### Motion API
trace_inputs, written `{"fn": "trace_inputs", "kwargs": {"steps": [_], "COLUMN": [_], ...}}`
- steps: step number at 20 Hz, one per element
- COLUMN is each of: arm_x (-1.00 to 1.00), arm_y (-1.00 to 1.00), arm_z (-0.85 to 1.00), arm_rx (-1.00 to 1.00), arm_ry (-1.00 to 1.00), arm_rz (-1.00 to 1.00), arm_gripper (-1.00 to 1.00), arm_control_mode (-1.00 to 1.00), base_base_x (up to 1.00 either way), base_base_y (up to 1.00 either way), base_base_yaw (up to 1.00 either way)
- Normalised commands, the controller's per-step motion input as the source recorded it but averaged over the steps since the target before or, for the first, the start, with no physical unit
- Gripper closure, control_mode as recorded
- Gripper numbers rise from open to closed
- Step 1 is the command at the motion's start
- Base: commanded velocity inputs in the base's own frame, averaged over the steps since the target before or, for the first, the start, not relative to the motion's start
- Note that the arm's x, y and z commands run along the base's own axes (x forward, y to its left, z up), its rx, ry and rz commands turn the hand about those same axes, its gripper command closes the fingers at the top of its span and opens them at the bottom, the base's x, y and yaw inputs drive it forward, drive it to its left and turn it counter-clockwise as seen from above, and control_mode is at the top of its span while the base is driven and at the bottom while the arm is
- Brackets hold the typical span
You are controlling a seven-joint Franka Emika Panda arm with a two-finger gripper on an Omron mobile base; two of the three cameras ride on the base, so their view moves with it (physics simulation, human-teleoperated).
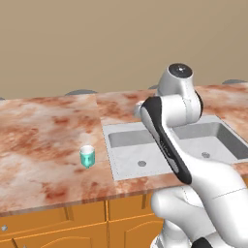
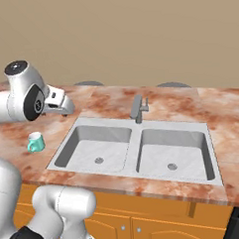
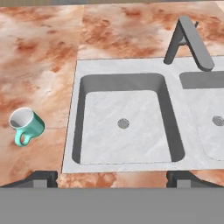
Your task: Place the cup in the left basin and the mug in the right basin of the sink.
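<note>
Standing upright on the mottled reddish marble-look counter (image 1: 43, 140), well left of the sink: small teal-green mug (image 1: 87, 156) with white inside and side handle, apart from the rim. Seen from the hand view, same mug (image 3: 26, 125) at lower left, handle turned toward the camera.

Next rightward, grey metal double-bowl sink (image 2: 142, 128) with wide flat rim, set into the counter. Left basin (image 2: 95, 147), grey rectangular bowl with small round drain hole, holding nothing. Thin divider, then right basin (image 2: 173, 153), the twin bowl, likewise bare. Grey faucet (image 2: 139, 108) rising behind the divider.

Hovering above the counter's front edge near the left basin: white arm's tool (image 3: 112, 178), finger tips spread wide apart, gripping nothing. Yellow cup: cannot tell where.
</note>
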Motion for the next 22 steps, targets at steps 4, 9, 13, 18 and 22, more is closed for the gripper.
{"fn": "trace_inputs", "kwargs": {"steps": [4,9,13,18,22], "arm_x": [-0.19,-0.25,-0.25,-0.25,-0.27], "arm_y": [0.27,0.3,0.3,0.32,0.34], "arm_z": [0.07,0.04,0.03,0.0,0.0], "arm_rx": [0.0,0.0,0.0,0.0,0.0], "arm_ry": [0.0,0.0,0.0,0.0,-0.03], "arm_rz": [-0.14,-0.12,-0.09,-0.01,0.0], "arm_gripper": [-1.0,-1.0,-1.0,-1.0,-1.0], "arm_control_mode": [-1.0,-1.0,-1.0,-1.0,-1.0], "base_base_x": [0.0,0.0,0.0,0.0,0.0], "base_base_y": [0.0,0.0,0.0,0.0,0.0], "base_base_yaw": [0.0,0.0,0.0,0.0,0.0]}}
